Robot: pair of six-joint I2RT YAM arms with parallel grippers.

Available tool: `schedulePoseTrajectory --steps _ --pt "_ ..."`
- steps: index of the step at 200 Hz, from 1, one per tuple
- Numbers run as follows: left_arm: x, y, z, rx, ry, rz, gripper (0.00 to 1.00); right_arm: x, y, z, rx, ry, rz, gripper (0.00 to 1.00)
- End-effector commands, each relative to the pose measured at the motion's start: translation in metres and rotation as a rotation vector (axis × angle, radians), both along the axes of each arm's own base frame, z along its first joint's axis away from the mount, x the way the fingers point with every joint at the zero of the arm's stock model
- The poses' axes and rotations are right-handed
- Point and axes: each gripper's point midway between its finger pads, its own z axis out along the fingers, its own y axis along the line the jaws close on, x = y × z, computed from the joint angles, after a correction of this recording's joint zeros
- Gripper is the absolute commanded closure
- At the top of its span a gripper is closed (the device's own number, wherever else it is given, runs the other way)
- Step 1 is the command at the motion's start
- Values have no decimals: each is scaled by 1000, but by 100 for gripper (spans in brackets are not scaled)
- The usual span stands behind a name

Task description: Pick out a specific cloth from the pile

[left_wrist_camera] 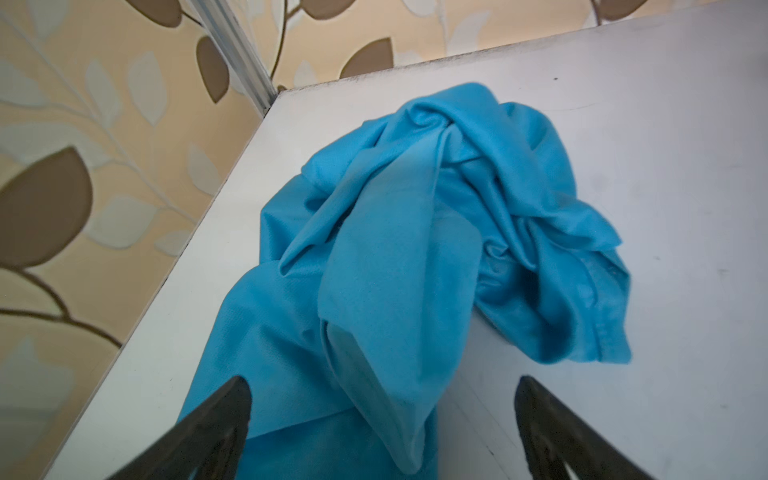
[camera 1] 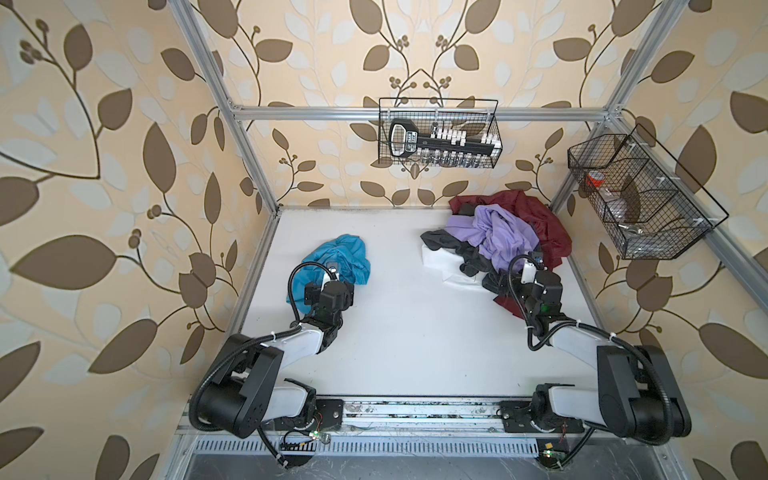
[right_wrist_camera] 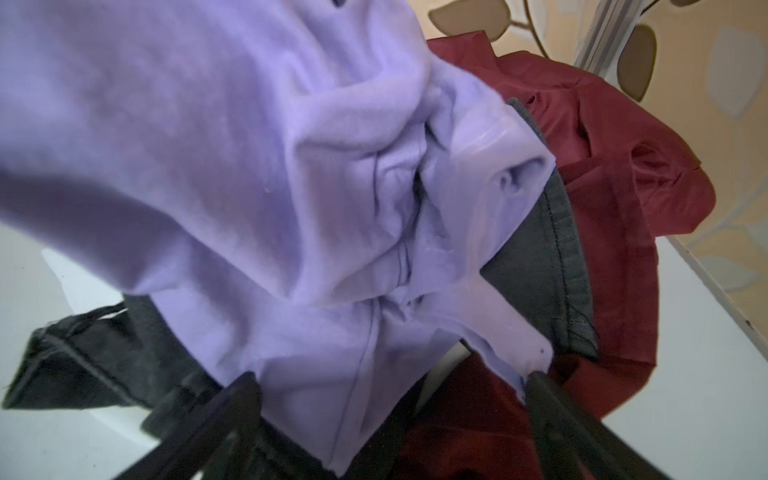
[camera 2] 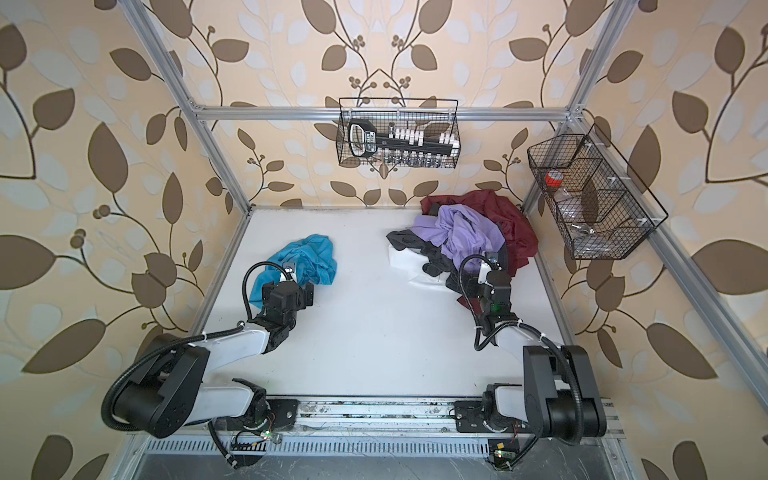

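The cloth (camera 1: 340,259) lies crumpled on its own on the white counter (camera 1: 415,332), close to the left edge and in the far half. It is well apart from the pile (camera 1: 498,237), which fills the far right corner. Both top views show this.

The left arm (camera 1: 299,336) reaches in from the near left corner, and its wrist covers the near end of the cloth in both top views. In the left wrist view the left jaws stand wide apart and released. One jaw is over the cloth's near folds, the other over bare counter. A long fold runs between them, and nothing is pinched.

In the pile, a lavender cloth (camera 1: 498,232) sits on top, with a maroon cloth (camera 1: 536,216) behind and under it, toward the right edge. A dark garment (camera 1: 440,241) and a white piece (camera 1: 436,257) spread out on the side nearer the middle of the counter.

The right arm (camera 1: 577,340) comes from the near right corner to the near side of the pile. The right jaws are spread wide and released (the right wrist view shows them best). A lavender flap hangs between them, with one corner touching a jaw but not clamped. Maroon and dark fabric lie beneath.
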Motion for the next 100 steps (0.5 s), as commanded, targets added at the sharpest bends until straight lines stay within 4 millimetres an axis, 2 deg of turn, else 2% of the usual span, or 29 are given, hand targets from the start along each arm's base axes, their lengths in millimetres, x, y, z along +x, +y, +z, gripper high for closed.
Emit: schedulePoseTrajectory --steps 1,25,44,47,53,75,100 --pt "12 14 34 8 -161 87 1 6 -9 17 -12 -125 -44 1" --pt "11 21 33 0 -214 110 1 2 -12 10 -16 -160 -59 1" --pt "14 28 29 -22 -218 131 1 2 -7 7 -15 -173 -26 1" --pt "15 29 21 -15 -190 132 1 1 -5 6 -16 -164 -18 0" --pt "17 29 16 -12 -160 129 1 1 -4 6 -17 -169 -9 1" --pt "25 31 10 -35 -114 127 1 -2 6 2 -23 -186 56 1" --pt "29 38 5 -104 -85 114 1 -3 7 2 -24 -190 58 0"
